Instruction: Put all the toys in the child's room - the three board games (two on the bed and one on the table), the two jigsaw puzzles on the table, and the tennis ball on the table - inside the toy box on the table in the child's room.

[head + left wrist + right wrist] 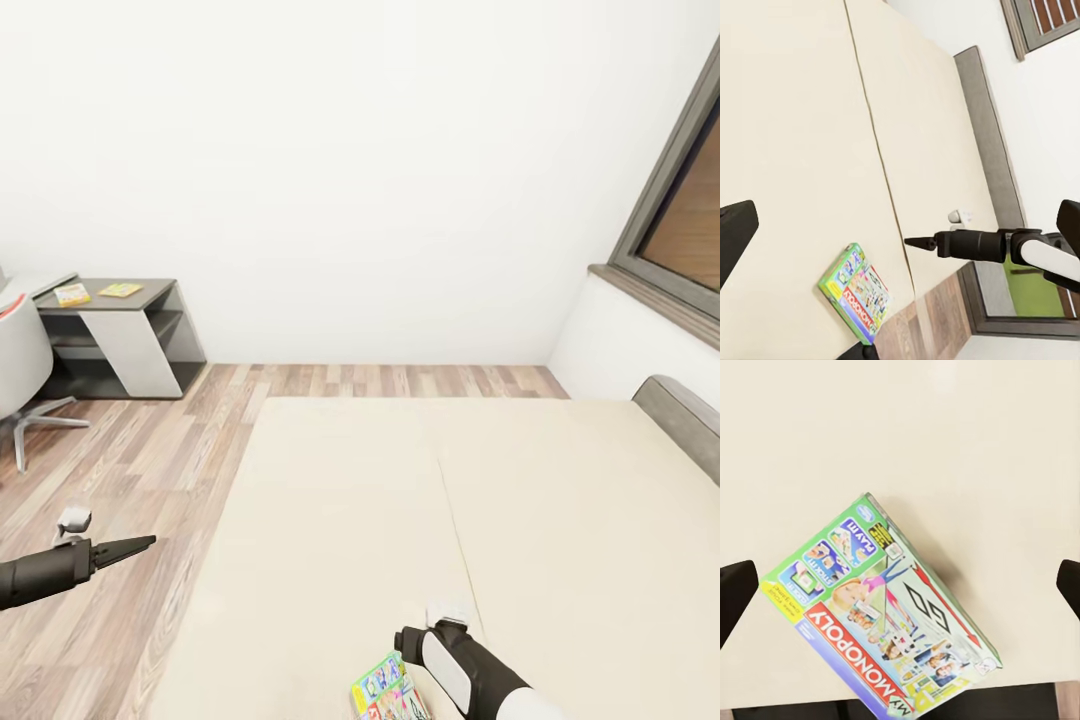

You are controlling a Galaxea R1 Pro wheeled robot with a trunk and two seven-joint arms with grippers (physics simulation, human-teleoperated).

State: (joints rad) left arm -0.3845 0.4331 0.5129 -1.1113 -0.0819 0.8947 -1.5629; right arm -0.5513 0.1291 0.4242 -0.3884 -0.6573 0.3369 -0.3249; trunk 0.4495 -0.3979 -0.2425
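- The green-edged Monopoly board game (881, 619) lies flat on the bed (400, 520), cover up, near the mattress's side edge and close to the centre seam.
- In the right wrist view its long axis runs diagonally, and the "MONOPOLY" lettering reads upside down along one long side; the green strip with small pictures marks one short end.
- In the head view only a corner of the board game (385, 690) shows at the bottom edge, just beside the right arm.
- The right tool (900, 592) hangs above the board game, its two dark fingers (735, 596) spread wide to either side of the box and not touching it.
- The right arm reaches out over the bed from the side edge, forearm roughly level, as the left wrist view shows it above the seam.
- The left tool (125, 548) is held out over the wooden floor (140, 470) beside the bed, well apart from the board game; in the left wrist view its fingers (735, 232) stand wide apart.
- Far from the bed, against the wall, the dark top of the desk (150, 295) carries two jigsaw puzzles (72, 294), lying flat and apart.
- A white chair (20, 370) stands by the desk.
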